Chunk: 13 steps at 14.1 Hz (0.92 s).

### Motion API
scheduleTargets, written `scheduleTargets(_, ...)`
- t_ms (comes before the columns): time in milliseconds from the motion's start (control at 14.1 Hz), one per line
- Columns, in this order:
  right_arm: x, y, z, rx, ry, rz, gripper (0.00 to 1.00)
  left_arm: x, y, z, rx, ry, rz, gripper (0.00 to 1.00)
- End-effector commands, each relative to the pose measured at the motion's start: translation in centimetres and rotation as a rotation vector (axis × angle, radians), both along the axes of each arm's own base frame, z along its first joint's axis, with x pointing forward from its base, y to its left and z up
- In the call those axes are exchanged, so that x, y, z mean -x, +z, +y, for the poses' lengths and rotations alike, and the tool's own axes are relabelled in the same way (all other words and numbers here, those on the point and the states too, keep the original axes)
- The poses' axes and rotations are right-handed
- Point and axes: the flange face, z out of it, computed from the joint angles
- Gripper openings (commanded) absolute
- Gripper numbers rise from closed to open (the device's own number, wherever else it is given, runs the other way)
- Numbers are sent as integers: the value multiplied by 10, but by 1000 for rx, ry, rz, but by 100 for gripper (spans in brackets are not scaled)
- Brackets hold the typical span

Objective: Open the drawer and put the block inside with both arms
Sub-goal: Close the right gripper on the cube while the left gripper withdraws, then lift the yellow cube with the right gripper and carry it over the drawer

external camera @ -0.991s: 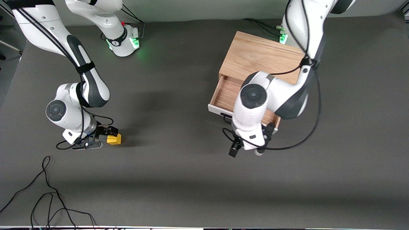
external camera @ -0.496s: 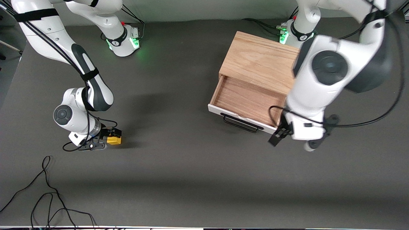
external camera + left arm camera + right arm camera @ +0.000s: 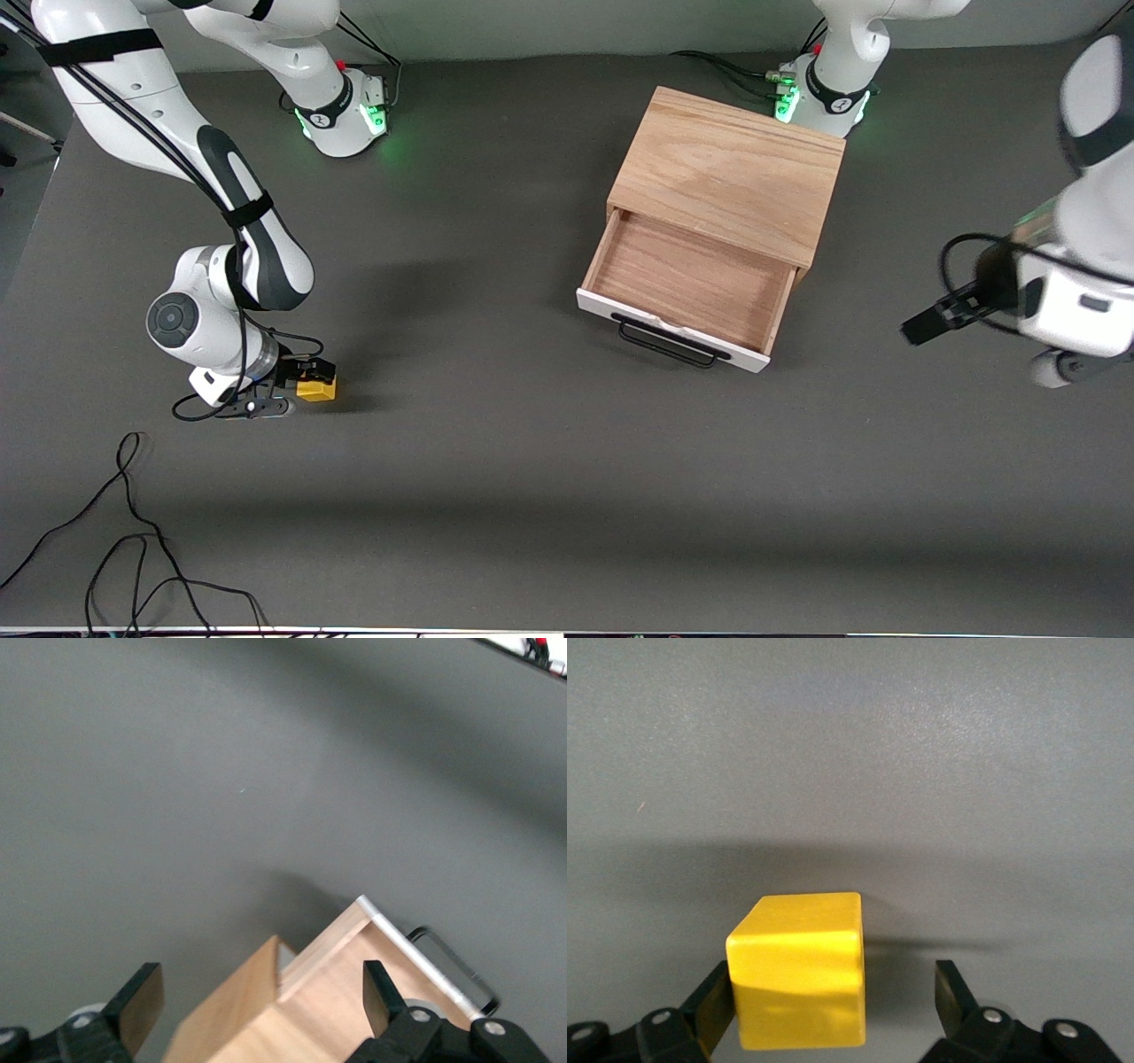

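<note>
Dark grey surface [image 3: 532,496]. Your drawer [image 3: 687,283] is already pulled out, empty. Block [image 3: 315,388] sits on the surface toward the right arm's end, between the spread right hand [image 3: 833,1010], not yet pinched. Left hand [image 3: 257,1001] hangs spread near the box [image 3: 731,168]. Grasp, carry and drop remain.

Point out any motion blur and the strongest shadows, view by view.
Front view: the left gripper is smeared by motion; the open light-wood drawer stays crisp. Right wrist view: the small yellow cube casts a dark band across the grey table.
</note>
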Motion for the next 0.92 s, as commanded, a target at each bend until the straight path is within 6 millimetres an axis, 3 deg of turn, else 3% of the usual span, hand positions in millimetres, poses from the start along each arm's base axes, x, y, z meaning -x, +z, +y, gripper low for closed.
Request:
scheduleTargets(0, -2, -1, -2, -11, 0, -16, 82, 21, 4, 23, 18, -147, 24, 100)
scheduleTargets(142, -1, 0, -2, -11, 5, -18, 63, 29, 11, 42, 22, -241, 27, 100)
scheduleTargets(354, -1, 0, -2, -11, 5, -16, 35, 32, 16, 49, 8, -399, 19, 100)
scheduleTargets(496, -2, 5, -2, -12, 5, -16, 24, 43, 17, 51, -1, -388, 21, 100)
scheduleTargets(708, -3, 38, 5, -14, 10, 4, 16, 56, 10, 51, -7, -384, -8, 100)
scheduleTargets(850, -10, 73, 8, -16, 9, 21, 9, 61, 12, 52, -12, -383, -42, 100)
